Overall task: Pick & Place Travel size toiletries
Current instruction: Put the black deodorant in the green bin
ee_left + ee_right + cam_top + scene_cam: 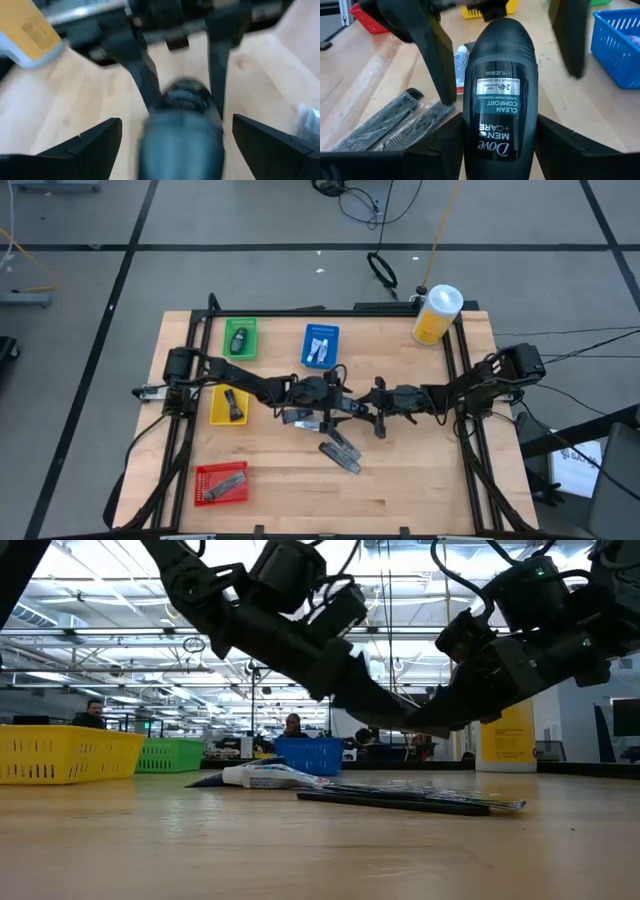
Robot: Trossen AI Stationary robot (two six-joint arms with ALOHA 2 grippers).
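Observation:
A dark Dove bottle [500, 85] is held above the table's middle by my right gripper [500, 120], which is shut on it. My left gripper [177, 120] faces it from the table's left and stands open. Its two fingers [432, 55] flank the bottle's far rounded end [504, 30] without touching it. In the high view the two grippers meet nose to nose, left [338, 402] and right [378, 412]. Below them a whitish tube [265, 777] and two packed black combs [340, 452] lie flat on the wood. My right gripper pinches the bottle between its two fingers, on the two sides of its body [470, 135] at the end nearer the wrist. The fingers come nearly level from the table's right and lie along the bottle. The bottle is clear of the table, its rounded end pointing toward the left gripper.
Small trays hold other items: green [240, 338] and blue [320, 345] at the back, yellow [228, 405] at the left, red [220, 483] at the near left. A big yellow canister [437, 313] stands at the far right corner. People show in the room behind.

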